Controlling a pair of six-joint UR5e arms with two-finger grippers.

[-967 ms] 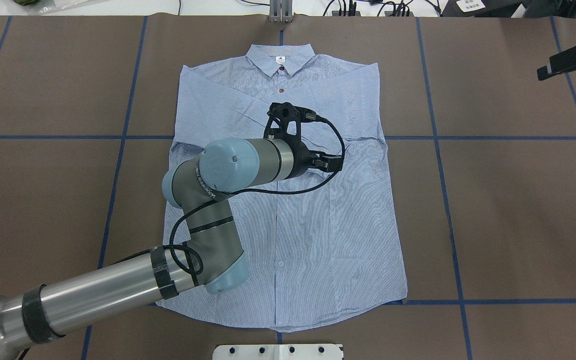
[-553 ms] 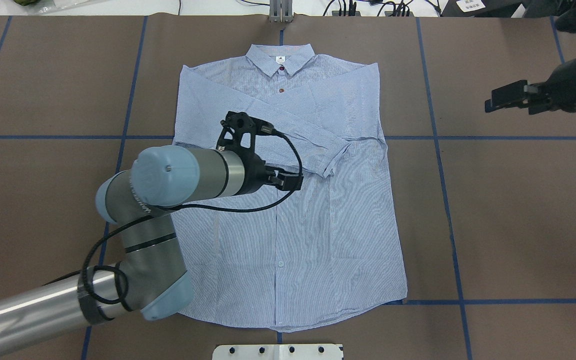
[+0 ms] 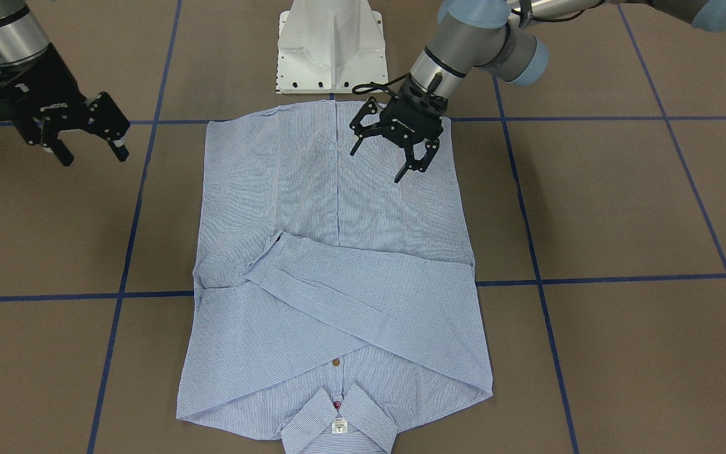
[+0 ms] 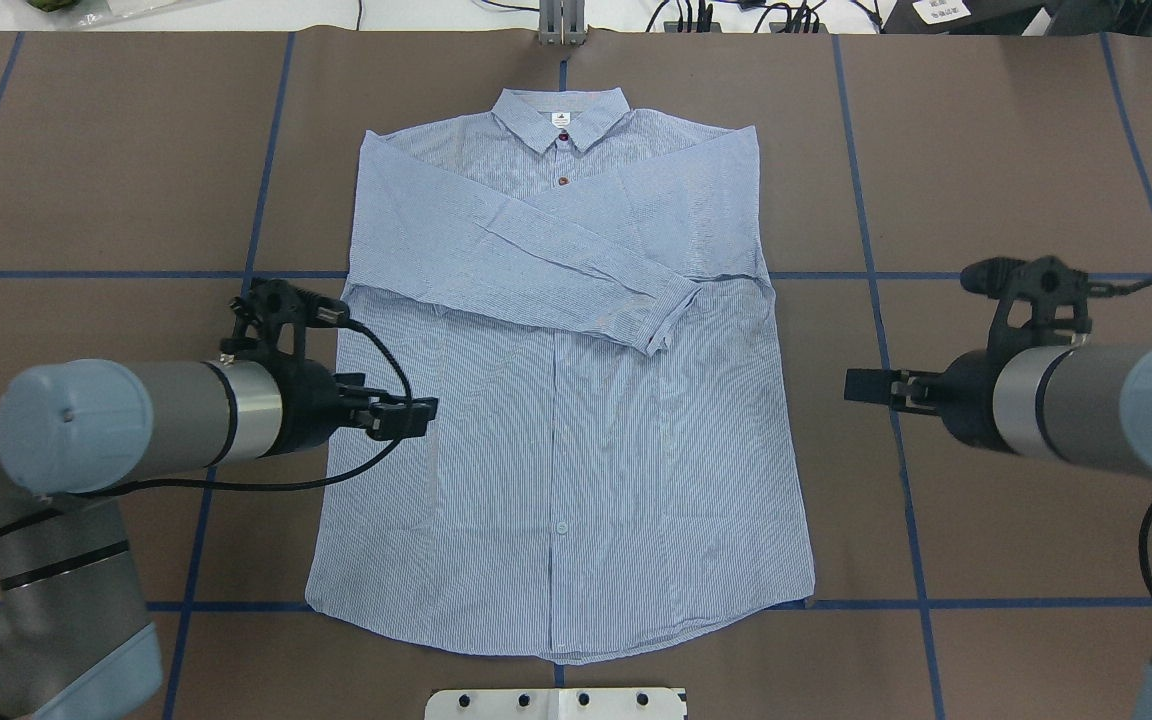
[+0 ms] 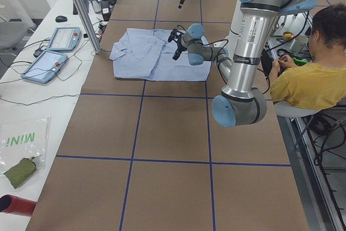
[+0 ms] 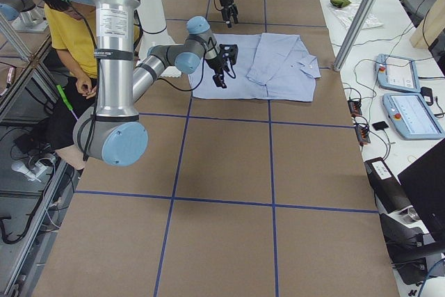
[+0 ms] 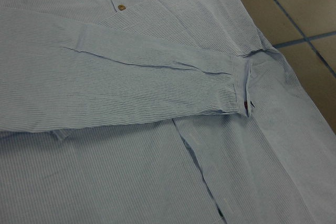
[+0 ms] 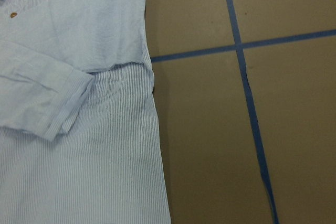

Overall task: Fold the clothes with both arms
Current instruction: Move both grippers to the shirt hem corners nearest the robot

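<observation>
Six viewpoints, one common shirt (image 4: 576, 450)

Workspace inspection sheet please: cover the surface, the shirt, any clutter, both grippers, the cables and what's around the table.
Surface: brown table with a blue tape grid.
Job's things: shirt lies flat, front up, with its sleeves folded across the chest; the top cuff points toward the robot's right.
Clutter: nothing seen on the table.
Grippers: left gripper open over the shirt's side edge; right gripper open over bare table beside the shirt.
Cables: black cable loops off the left wrist near the shirt's edge.
Surroundings: seated person by the robot's base; tablets on the side bench.
</observation>
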